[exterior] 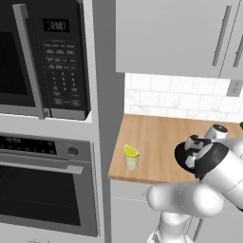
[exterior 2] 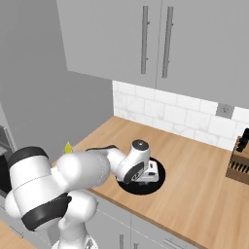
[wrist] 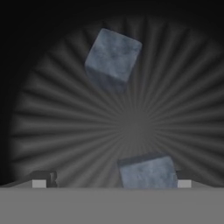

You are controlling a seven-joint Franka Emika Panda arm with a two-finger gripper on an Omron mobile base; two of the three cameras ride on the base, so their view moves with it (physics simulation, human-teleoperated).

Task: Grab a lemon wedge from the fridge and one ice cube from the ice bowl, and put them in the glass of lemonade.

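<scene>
Gripper (wrist: 111, 183) spread wide, low inside dark ice bowl (exterior 2: 156, 184); one ice cube (wrist: 148, 173) between its tips, ready for pinching; another cube (wrist: 113, 59) beyond.

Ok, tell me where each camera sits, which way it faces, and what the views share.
Left base view: behind-left of the arm, facing the counter, the glass of lemonade and the wall oven; arm lower right.
Right base view: behind-right, same counter; arm lower left, hand over the ice bowl.
Hand view: straight down into the bowl at the ice cube; open gripper.
Both base views share counter and arm.
</scene>
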